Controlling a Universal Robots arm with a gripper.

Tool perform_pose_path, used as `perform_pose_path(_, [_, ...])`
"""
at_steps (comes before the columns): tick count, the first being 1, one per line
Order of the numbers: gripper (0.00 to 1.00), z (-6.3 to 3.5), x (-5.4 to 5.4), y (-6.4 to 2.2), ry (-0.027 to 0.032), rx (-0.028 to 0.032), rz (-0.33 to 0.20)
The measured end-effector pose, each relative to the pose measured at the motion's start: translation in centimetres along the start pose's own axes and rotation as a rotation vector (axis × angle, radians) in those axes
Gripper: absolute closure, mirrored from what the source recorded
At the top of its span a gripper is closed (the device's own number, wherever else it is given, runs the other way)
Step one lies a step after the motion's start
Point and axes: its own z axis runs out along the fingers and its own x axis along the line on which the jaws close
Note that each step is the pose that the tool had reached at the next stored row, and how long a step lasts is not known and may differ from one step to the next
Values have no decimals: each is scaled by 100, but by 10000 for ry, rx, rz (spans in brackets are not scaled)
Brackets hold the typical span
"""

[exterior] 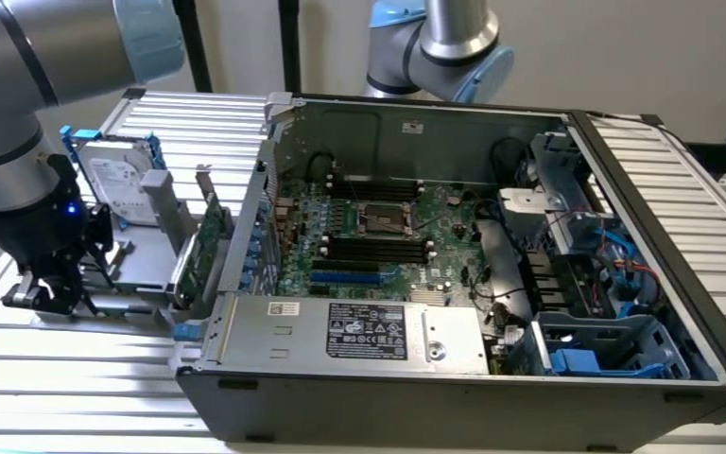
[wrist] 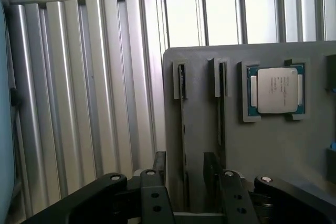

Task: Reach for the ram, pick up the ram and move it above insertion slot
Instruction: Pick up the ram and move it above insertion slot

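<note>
Now, the gripper (exterior: 54, 288): hangs low over the grey holder (exterior: 136, 270) at the exterior view's left, outside the open computer case (exterior: 464, 402).
Claw: spread. In the wrist view its two fingers (wrist: 159, 166) stand either side of one groove in the holder, with a clear gap to the thin edge between them and nothing pinched.
Ram (wrist: 183, 124): judged to be that thin dark edge, standing on its long side in the groove between the fingers. A second groove lies just beside it, toward the processor chip (wrist: 275, 90).
Step in hand: the reach looks all but complete; the grasp is not yet made.
Your aim: centre the stick between the pads so both meet its flat faces together. An off-centre close would likely shove it against the groove wall.
Your depth: take enough of the board to hold firm, but stop short of the holder's floor.
Neighbours: the hard drive (exterior: 117, 180) and the taller green expansion card (exterior: 212, 236) stand upright on the holder near the arm, so mind them.
Destination: the black insertion slots (exterior: 370, 251) on the motherboard inside the case, well apart from the gripper.
Risk: a thin board, likely to tilt or bind if drawn askew.
</note>
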Motion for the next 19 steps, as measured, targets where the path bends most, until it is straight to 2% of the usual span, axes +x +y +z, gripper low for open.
perform_pose_path(12, [58, 212, -2, -2, 0, 0, -92])
perform_pose_path(19, [58, 251, -22, 12, -12, -2, -146])
